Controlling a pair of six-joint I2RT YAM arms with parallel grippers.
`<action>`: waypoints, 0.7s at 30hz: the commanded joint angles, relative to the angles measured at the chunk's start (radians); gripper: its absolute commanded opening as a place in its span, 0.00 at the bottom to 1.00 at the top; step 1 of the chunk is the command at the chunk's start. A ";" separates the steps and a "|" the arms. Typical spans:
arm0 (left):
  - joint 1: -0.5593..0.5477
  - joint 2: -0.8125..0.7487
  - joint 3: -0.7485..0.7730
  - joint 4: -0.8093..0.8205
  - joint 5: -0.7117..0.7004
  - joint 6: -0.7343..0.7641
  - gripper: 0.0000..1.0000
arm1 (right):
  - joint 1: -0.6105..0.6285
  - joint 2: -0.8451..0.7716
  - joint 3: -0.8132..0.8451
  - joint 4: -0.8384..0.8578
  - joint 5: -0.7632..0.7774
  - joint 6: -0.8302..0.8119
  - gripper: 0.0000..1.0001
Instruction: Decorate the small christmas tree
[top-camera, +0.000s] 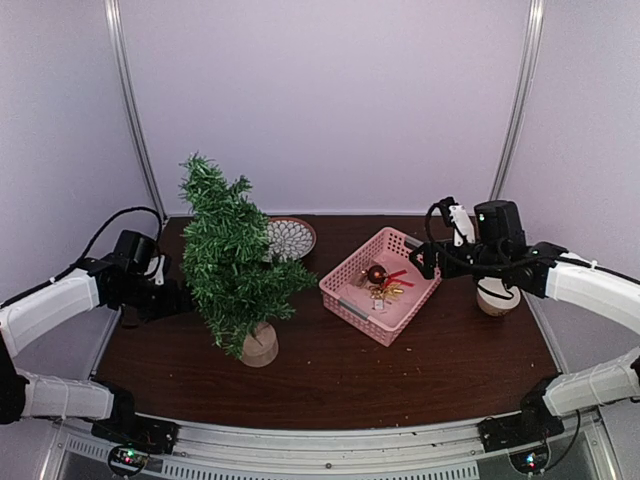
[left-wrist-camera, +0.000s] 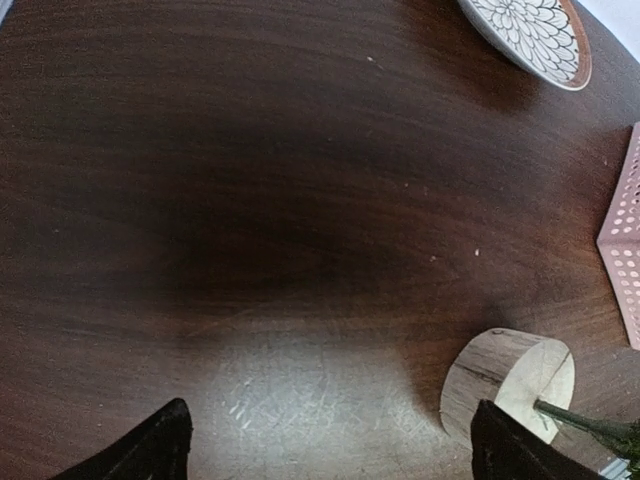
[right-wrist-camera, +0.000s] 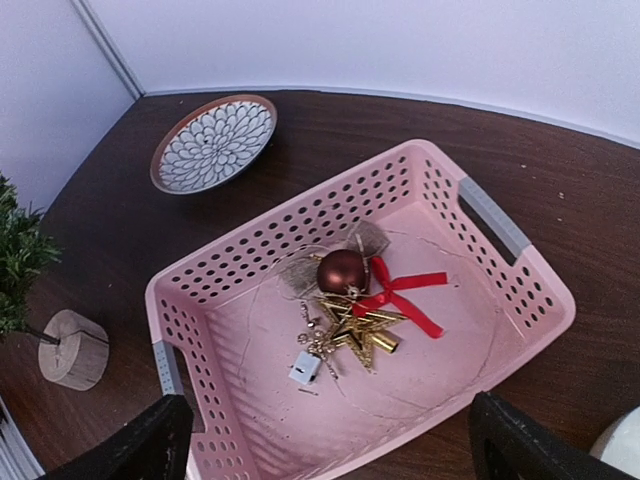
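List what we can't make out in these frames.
1. The small christmas tree's crown: left wrist view, cut off at the bottom-right edge; only stump and trunk show.
2. Small white item in the pink basket: right wrist view, too small to identify.
3. Pale round object: top view, half covered by the right arm.
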 joint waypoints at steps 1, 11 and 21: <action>-0.010 0.020 0.023 0.057 0.118 -0.020 0.98 | 0.081 0.079 0.122 -0.123 -0.049 -0.077 0.99; -0.042 -0.003 -0.031 0.096 0.242 -0.038 0.98 | 0.303 0.342 0.363 -0.321 -0.054 -0.186 0.88; -0.103 -0.021 -0.128 0.197 0.316 -0.120 0.93 | 0.382 0.583 0.484 -0.384 -0.071 -0.230 0.58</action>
